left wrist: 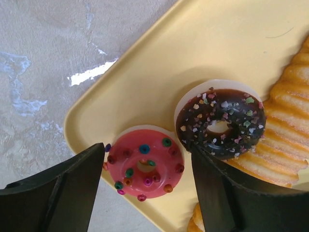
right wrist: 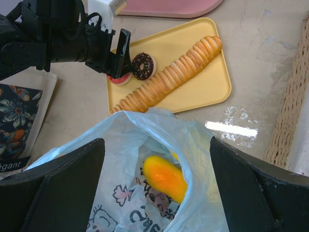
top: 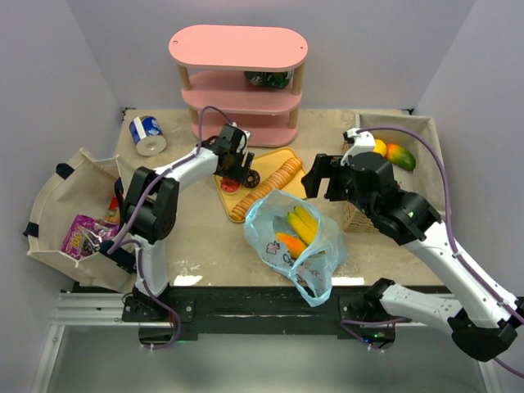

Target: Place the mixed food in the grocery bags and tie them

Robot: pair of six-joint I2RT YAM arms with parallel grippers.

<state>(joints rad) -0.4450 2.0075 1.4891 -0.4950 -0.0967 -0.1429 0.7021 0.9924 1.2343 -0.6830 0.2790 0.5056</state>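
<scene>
The left arm (top: 184, 168) reached over the yellow tray (left wrist: 159, 63). Its jaws stood apart, clamped on nothing, straddling the pink doughnut (left wrist: 145, 169), which lay flat near the tray's corner. The chocolate doughnut (left wrist: 219, 123) lay flat just outside the jaws, beyond the finger on the loaf's side and touching the sliced loaf (left wrist: 285, 116). Both doughnuts are round, so no long axis governs the approach. What matters is that the pink one sat between the jaws and the chocolate one did not. The left arm was far nearer to both.

The right arm (top: 393, 205) hung over the grocery bag (right wrist: 135, 203), its jaws spread wide with nothing between them. The bag lay on the table (left wrist: 43, 72) in front of the tray, mouth open, holding bananas (top: 303, 223) and an orange-yellow fruit (right wrist: 164, 178). More fruit sat in the wicker basket (top: 422, 123) on the right. A purple snack packet (top: 79, 237) lay in the cloth tote (top: 57, 205) on the left.
</scene>
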